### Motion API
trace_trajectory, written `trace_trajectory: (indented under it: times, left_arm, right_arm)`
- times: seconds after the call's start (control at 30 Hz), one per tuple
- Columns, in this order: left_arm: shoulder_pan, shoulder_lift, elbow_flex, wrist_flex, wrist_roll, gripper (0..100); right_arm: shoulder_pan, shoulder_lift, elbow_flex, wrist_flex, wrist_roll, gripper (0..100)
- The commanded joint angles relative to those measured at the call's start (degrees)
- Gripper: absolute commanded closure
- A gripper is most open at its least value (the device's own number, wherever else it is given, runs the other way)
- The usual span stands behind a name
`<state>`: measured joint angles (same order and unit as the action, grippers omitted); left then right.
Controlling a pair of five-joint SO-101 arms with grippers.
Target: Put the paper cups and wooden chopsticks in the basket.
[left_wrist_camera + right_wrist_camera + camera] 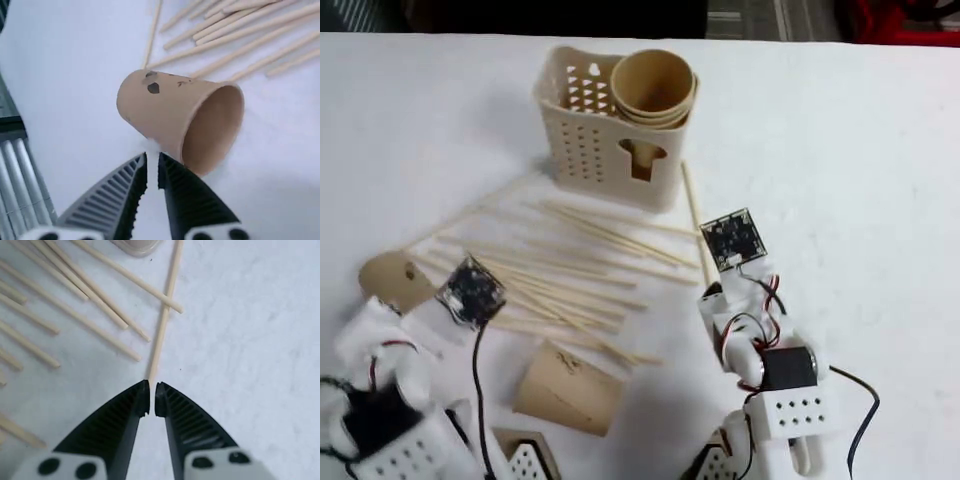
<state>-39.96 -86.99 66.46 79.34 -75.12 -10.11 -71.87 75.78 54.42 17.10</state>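
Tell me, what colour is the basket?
The basket is cream-white, seen best in the high view.

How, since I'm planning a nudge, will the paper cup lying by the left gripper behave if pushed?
The paper cup lies on its side, so it will likely roll, curving because it tapers. Its thin open rim would probably crush under a hard squeeze.

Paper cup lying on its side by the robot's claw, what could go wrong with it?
The cup lies on its side, so it might roll away if the shut left gripper nudges it. Squeezing could also crush it. The chopsticks beside it might get scattered.
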Motion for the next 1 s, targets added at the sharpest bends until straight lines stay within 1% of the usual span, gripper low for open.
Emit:
trace_trajectory:
  times: [0.0, 0.13, 0.3, 0.37, 0.43, 0.47, 0.57, 0.63, 0.77, 0.9, 0.97]
  left_arm:
    - [-0.22, -10.51, -1.05, 2.37, 0.70, 97]
    - [-0.31, -18.42, -1.23, 2.37, 5.45, 98]
    - [-0.66, -15.96, -1.41, 2.46, 5.71, 98]
    - [-1.36, -15.43, -1.49, 4.13, 5.10, 97]
    - [-3.38, -15.43, -1.49, 6.68, 1.93, 91]
    - [-4.88, -15.43, -1.49, 7.91, 0.09, 87]
    - [-12.35, -15.43, -1.23, 9.41, -3.43, 74]
    - [-16.92, -15.16, -1.23, 8.88, -5.80, 74]
    - [-24.75, -15.08, -0.70, 8.70, -13.80, 76]
    - [-28.26, -15.08, -0.79, 8.53, -16.70, 76]
    - [-28.97, -15.08, -0.53, 6.77, -17.05, 76]
  right_arm:
    - [0.04, -0.66, -0.44, -0.66, -0.18, 95.7]
    - [0.04, -0.66, -0.44, -0.66, -0.18, 95.7]
    - [0.04, -0.57, -0.44, -0.57, -0.18, 95.7]
    - [0.04, -0.57, -0.44, -0.57, -0.18, 95.7]
    - [0.04, -0.57, -0.44, -0.48, -0.18, 95.7]
    - [0.04, -0.57, -0.44, -0.48, -0.18, 95.7]
    - [0.04, -0.57, -0.44, -0.48, -0.18, 95.7]
    - [0.04, -0.57, -0.44, -0.48, -0.18, 95.7]
    - [0.04, -0.48, -0.44, -0.48, -0.18, 95.7]
    - [0.04, -0.48, -0.44, -0.48, -0.18, 95.7]
    - [0.04, -0.48, -0.44, -0.48, -0.18, 95.7]
